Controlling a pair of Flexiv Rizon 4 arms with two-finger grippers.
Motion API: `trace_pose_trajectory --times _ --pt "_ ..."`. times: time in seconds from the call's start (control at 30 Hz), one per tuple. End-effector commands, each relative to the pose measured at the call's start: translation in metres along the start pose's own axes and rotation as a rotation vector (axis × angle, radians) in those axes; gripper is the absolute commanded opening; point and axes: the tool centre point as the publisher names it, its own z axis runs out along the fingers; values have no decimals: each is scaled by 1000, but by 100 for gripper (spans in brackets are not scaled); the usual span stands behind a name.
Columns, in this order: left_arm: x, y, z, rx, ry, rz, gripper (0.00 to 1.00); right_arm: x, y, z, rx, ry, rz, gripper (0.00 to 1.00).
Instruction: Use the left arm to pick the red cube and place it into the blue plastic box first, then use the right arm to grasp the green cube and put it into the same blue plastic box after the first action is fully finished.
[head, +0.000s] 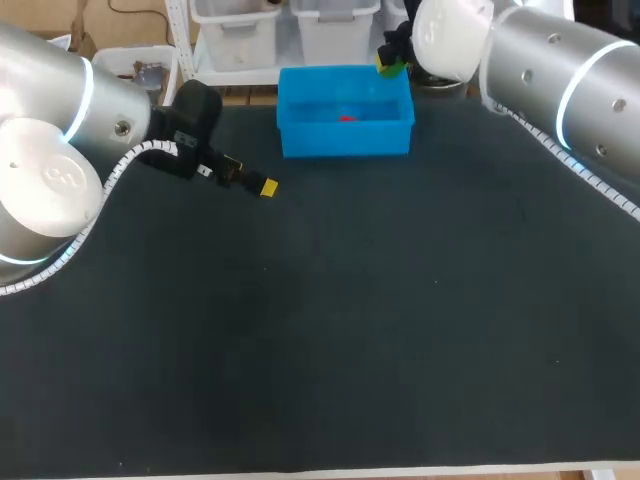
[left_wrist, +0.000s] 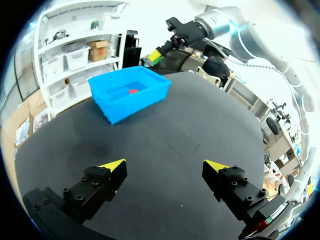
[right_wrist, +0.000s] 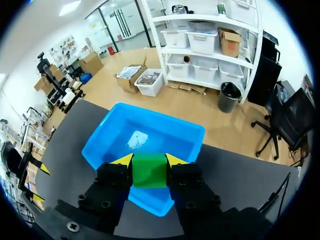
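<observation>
In blue box (head: 345, 140), red cube (head: 347, 118) barely discernible

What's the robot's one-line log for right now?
red cube: in blue box | left gripper: open, empty | right gripper: shut on green cube, over box edge

The red cube (head: 347, 118), green cube (right_wrist: 149, 170), blue box (head: 345, 142) and black table (head: 350, 320) are solid-coloured.

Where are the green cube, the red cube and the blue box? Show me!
green cube (right_wrist: 149, 171): right wrist view, middle of its visible face.
red cube (left_wrist: 133, 91): left wrist view, its top.
blue box (head: 345, 142): head view, its near outer wall.
</observation>
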Motion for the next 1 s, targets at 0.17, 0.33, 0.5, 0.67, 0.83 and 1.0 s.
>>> trace_pose_trajectory --times 0.17,0.33,0.5,0.67,0.83,1.0 --pt "1 1 0 5 -7 3 100 -36 -8 32 -92 245 -14 0" --pt "1 1 0 5 -7 3 100 -37 -7 41 -92 262 -22 0" --pt "1 1 0 5 -7 3 100 -39 -5 43 -99 270 -28 100" --pt "1 1 0 5 -7 3 100 -41 -2 41 -100 271 -40 100" --pt "1 1 0 5 -7 3 100 -42 0 29 -67 255 -31 100" --pt "1 1 0 5 -7 3 100 -41 1 11 -55 223 -13 100"
